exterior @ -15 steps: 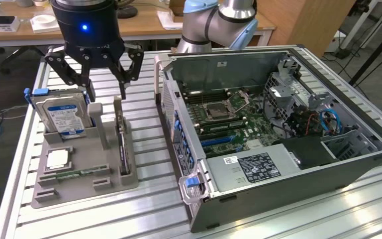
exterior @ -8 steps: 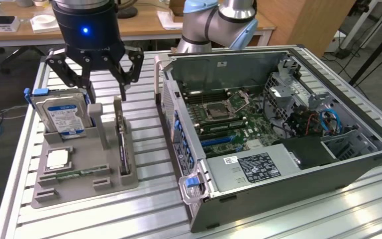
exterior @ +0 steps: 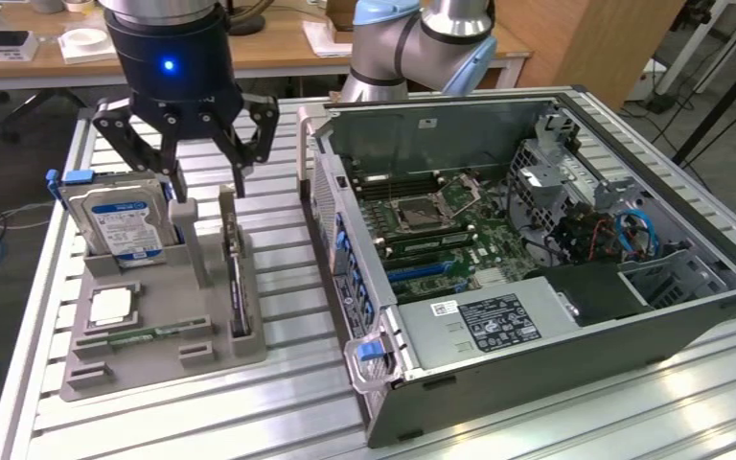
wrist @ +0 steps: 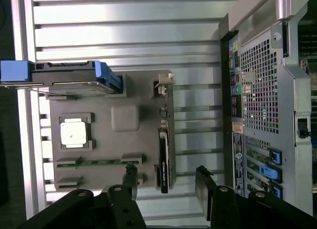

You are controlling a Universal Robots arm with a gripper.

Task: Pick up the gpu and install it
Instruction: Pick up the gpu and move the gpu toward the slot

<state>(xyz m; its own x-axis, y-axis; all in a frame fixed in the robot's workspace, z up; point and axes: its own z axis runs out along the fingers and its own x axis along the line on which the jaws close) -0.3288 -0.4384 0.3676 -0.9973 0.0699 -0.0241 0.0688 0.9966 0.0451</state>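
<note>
At the left on the slotted surface [exterior: 215, 422] sits the grey holder [exterior: 150, 359], carrying a processor chip [exterior: 111, 307] and the green memory stick [exterior: 150, 333]. Along its side toward the exterior view's right, the gpu [exterior: 233, 273] stands on its long edge in a slot, with the hard drive [exterior: 118, 222] upright beside it. Above hangs the gripper [exterior: 208, 194], its fingers [exterior: 168, 172] spread wide to either side of the card's line, holding nothing. We judge the card light, stiff and fragile, best pinched across its flat faces near the upper edge. The open computer case [exterior: 535, 249] reaches farthest back.
</note>
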